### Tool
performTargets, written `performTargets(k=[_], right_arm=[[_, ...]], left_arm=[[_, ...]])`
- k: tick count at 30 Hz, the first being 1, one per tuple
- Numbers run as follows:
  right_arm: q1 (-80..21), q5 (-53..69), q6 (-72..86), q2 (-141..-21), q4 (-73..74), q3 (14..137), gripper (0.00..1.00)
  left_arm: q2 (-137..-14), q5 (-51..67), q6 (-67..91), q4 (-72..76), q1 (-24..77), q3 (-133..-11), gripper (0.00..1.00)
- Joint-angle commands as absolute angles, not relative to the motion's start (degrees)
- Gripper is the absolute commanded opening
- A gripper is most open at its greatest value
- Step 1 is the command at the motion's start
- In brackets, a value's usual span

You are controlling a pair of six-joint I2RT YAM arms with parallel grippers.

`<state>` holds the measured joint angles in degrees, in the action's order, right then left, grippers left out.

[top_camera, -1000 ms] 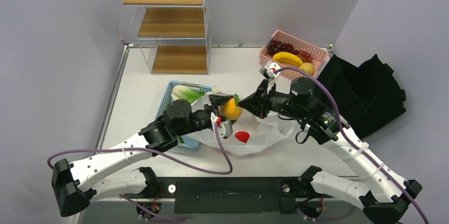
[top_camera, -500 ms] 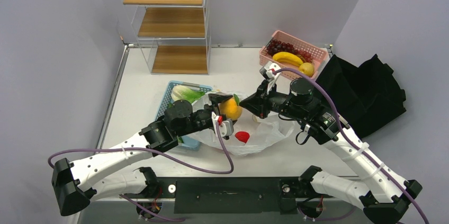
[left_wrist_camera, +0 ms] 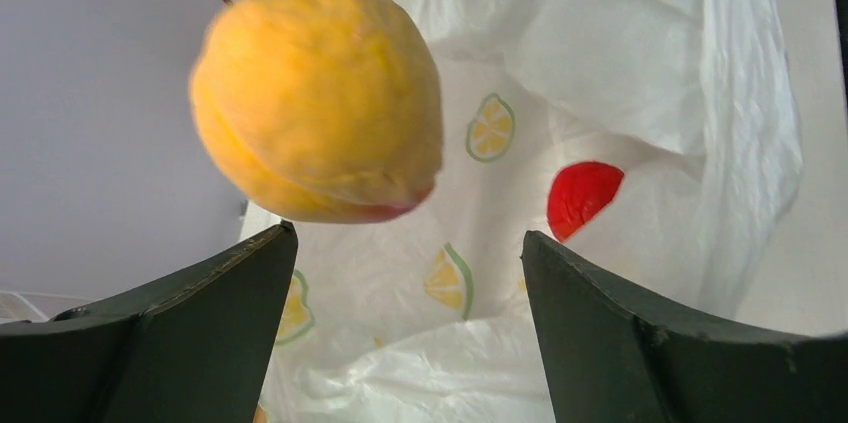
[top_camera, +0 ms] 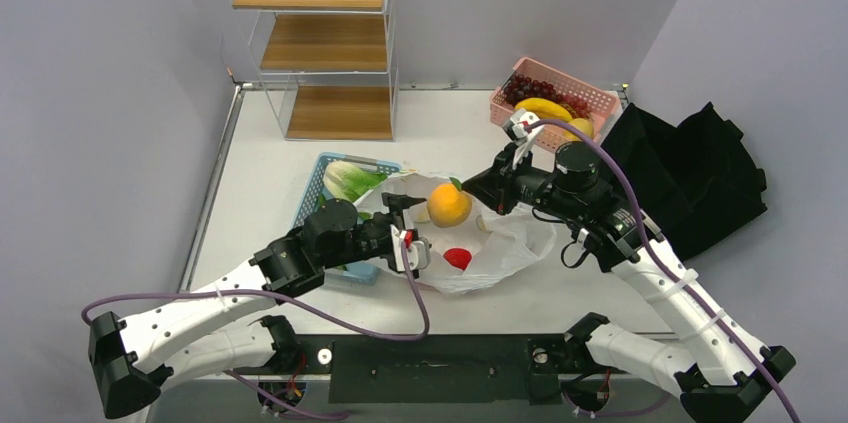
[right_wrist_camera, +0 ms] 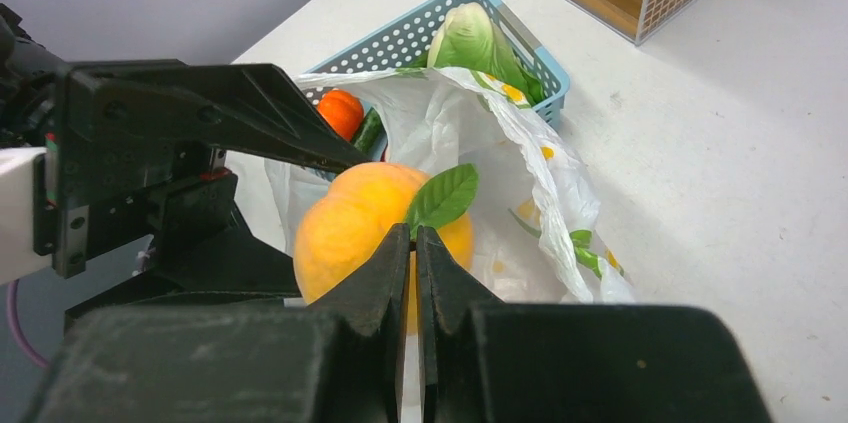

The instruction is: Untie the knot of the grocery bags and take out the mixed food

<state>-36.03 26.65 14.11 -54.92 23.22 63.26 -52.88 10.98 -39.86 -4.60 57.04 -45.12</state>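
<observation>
The white grocery bag (top_camera: 495,248) printed with citrus slices lies open mid-table, also in the left wrist view (left_wrist_camera: 640,63) and the right wrist view (right_wrist_camera: 520,143). My right gripper (top_camera: 478,188) (right_wrist_camera: 414,231) is shut on the green leaf and stem of the orange fruit (top_camera: 448,205) (right_wrist_camera: 360,218), holding it above the bag. My left gripper (top_camera: 408,215) (left_wrist_camera: 408,243) is open and empty, just below and left of the fruit (left_wrist_camera: 315,98). A red apple (top_camera: 458,258) (left_wrist_camera: 583,195) lies in the bag. The pumpkin and snack packet are hidden.
A blue basket (top_camera: 325,165) with lettuce (top_camera: 350,178) and a red pepper (right_wrist_camera: 340,111) sits left of the bag. A pink basket (top_camera: 598,100) with banana and grapes is at the back right, a black tote (top_camera: 700,168) at right, a wooden shelf rack (top_camera: 320,43) at back.
My left gripper has let go of the orange fruit and drawn back left and down. My right gripper has lifted the fruit slightly right and back by its leaf.
</observation>
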Motion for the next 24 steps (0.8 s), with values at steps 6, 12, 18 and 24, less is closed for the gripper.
performTargets(k=[6, 12, 18, 24], right_arm=[[-31.2, 31.5, 14.6, -57.1, 21.4, 69.6, 0.0], [-23.7, 36.0, 17.5, -62.0, 21.5, 79.0, 0.0], [-13.7, 32.8, 16.2, -70.3, 20.6, 85.5, 0.0], [-7.1, 19.4, 8.5, -81.7, 22.8, 92.1, 0.0]], left_arm=[[-49.0, 12.0, -42.6, -12.3, 57.2, -42.9, 0.82], [-48.4, 13.2, -43.1, -14.7, 57.3, -42.8, 0.82], [-49.1, 12.9, -43.2, -14.3, 57.2, -43.6, 0.83], [-50.4, 10.4, -44.5, -13.5, 57.3, -44.0, 0.83]])
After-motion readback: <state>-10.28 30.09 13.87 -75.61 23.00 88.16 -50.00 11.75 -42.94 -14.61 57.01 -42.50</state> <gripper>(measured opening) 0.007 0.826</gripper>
